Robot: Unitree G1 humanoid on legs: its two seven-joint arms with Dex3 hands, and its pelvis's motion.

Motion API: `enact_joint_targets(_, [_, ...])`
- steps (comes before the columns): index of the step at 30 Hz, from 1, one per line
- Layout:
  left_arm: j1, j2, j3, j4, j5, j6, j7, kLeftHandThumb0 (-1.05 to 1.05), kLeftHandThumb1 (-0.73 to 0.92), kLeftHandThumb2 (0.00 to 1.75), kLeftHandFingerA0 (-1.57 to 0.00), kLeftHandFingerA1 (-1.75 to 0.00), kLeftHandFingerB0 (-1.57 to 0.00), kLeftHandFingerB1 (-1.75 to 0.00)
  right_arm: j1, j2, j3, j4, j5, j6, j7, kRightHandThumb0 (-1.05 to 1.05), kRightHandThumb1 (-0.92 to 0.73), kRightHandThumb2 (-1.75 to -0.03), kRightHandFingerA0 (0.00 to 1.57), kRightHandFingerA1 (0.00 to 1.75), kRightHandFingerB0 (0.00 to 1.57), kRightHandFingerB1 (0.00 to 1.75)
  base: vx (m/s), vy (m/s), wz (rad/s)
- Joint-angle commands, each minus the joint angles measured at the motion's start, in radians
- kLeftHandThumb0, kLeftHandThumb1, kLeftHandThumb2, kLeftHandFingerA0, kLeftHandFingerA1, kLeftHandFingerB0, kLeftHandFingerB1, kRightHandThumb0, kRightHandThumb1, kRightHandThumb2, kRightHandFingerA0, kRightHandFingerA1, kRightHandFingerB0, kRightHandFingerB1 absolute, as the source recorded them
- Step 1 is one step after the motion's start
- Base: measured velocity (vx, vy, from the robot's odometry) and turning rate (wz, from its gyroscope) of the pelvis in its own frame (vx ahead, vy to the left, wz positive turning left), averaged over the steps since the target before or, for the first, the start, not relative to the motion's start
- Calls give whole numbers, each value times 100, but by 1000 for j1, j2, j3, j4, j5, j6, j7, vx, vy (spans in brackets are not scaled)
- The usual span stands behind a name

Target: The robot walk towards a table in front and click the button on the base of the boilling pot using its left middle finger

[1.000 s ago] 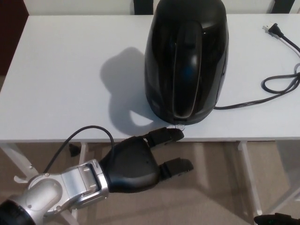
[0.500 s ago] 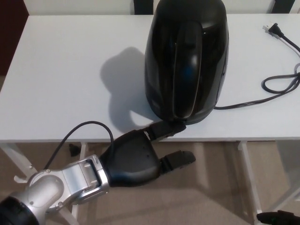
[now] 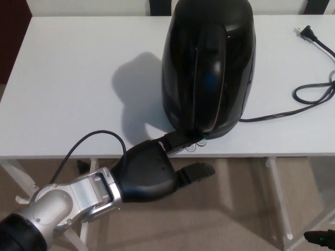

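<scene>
Compared with the frame half a second earlier, we see the left hand (image 3: 149, 175) has advanced up and left, so that its upper finger (image 3: 175, 140) now reaches under the front base of the boiling pot (image 3: 208, 68), where the tip meets the small button (image 3: 194, 143) at the pot's foot. The fingers are spread and grip nothing; the lower finger (image 3: 196, 172) hangs off the tabletop (image 3: 68, 78) edge, below the upper finger and clear of the pot. The right hand (image 3: 322, 238) shows only as a dark sliver at the lower right corner; we cannot tell its state.

The boiling pot is glossy black, upright, with its handle facing the fingers. It stands directly beyond the upper fingertip, near the tabletop's front edge. Its black power cord (image 3: 314, 91) trails right of the fingers, unplugged, with the plug (image 3: 305, 33) lying on the tabletop.
</scene>
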Motion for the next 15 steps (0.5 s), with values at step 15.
enact_joint_targets(15, [-10, -32, -32, 45, 19, 37, 14, -27, 61, 107, 0, -47, 0, -47, 1, -11, -3, -13, 14, 15, -14, -41, -59, -58, 89, 50, 59, 43, 0, 0, 0])
